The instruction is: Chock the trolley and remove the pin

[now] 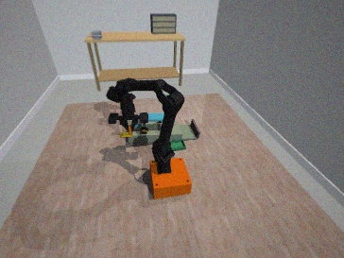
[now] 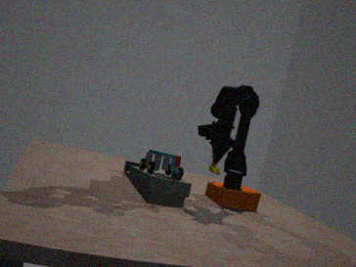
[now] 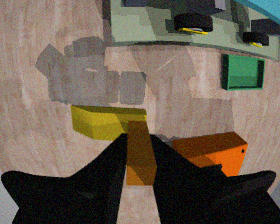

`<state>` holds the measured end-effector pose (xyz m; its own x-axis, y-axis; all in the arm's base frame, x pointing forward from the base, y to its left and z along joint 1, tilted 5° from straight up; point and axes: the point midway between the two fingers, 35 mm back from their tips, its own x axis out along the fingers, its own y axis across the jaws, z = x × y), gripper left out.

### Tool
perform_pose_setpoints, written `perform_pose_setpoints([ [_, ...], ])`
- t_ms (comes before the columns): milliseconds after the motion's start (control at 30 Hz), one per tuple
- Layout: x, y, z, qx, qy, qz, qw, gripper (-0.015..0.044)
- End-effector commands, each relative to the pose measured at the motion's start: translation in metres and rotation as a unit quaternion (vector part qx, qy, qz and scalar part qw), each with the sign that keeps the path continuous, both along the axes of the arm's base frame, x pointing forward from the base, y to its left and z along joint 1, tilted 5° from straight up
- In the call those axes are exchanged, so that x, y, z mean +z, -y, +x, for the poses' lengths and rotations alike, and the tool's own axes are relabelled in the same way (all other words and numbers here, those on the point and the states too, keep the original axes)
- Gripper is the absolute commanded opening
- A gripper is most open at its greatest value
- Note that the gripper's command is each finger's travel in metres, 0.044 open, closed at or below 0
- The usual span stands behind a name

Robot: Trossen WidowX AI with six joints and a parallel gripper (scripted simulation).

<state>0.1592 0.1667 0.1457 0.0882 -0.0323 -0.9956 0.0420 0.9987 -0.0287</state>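
My gripper [image 1: 129, 125] [image 2: 213, 158] [image 3: 136, 138] is shut on the orange handle of the yellow chock [image 1: 126, 135] [image 2: 214, 169] [image 3: 97, 125]. The chock hangs in the air beside the ramp [image 1: 189, 132] [image 2: 163, 189] [image 3: 142, 32], clear of the wheels. The blue trolley [image 1: 156, 117] [image 2: 164, 159] stands on the ramp; in the wrist view its dark wheel [image 3: 193, 22] shows at the top. The green tray [image 1: 179, 146] [image 3: 225, 72] lies on the floor beside the ramp. The red-headed stop pin cannot be made out clearly.
The orange base block [image 1: 171, 180] [image 2: 232, 197] [image 3: 230, 155] of the arm stands near the tray. An upright dark end plate [image 1: 195, 129] rises at the ramp's right end in the top view. A wooden shelf table [image 1: 137, 36] stands far behind.
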Motion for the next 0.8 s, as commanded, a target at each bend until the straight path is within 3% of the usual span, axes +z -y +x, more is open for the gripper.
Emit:
perform_pose_setpoints([
  [0,0.001,0.0,-0.001,0.055,-0.003,-0.004,0.998,0.0],
  [267,0.001,0.002,0.001,0.056,-0.003,-0.004,0.998,0.0],
  [767,0.003,0.053,0.021,0.061,-0.002,-0.007,0.998,0.0],
])
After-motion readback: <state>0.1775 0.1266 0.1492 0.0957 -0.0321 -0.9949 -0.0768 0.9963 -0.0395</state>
